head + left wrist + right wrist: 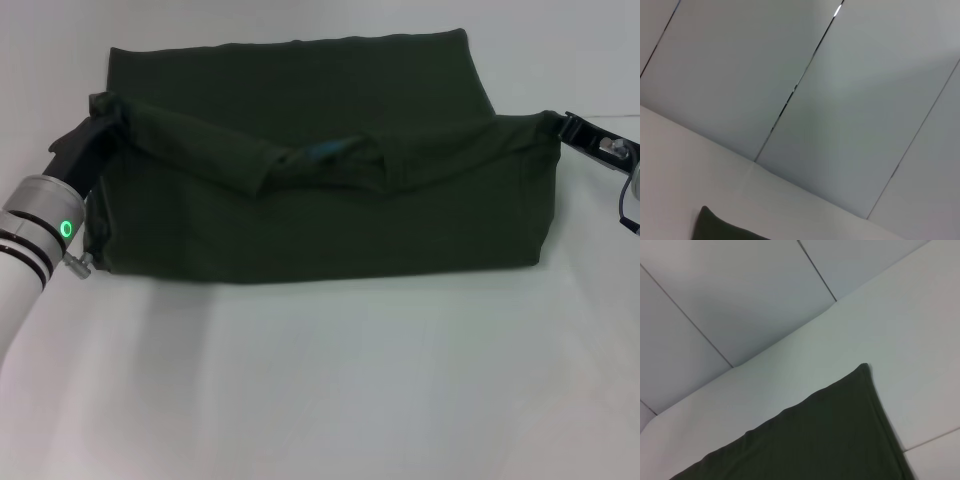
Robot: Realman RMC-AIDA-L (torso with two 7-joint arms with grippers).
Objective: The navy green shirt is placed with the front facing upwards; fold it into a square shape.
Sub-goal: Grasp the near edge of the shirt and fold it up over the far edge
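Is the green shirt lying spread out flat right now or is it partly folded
Partly folded. The navy green shirt has its near part doubled over, the left gripper and right gripper holding that edge's two ends, a back strip uncovered.

Navy green shirt (330, 215): plain dark olive; teal fleck at collar. Table (320, 380): white. Wall panels (840, 100): pale grey.

Lab: white table (320, 380), panelled wall (850, 100)

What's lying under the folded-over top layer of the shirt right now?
Under the top layer of the navy green shirt only more shirt shows: a back strip beyond the fold, lying on the white table. The chest print is covered. The left tool and right tool pinch the layer's corners.
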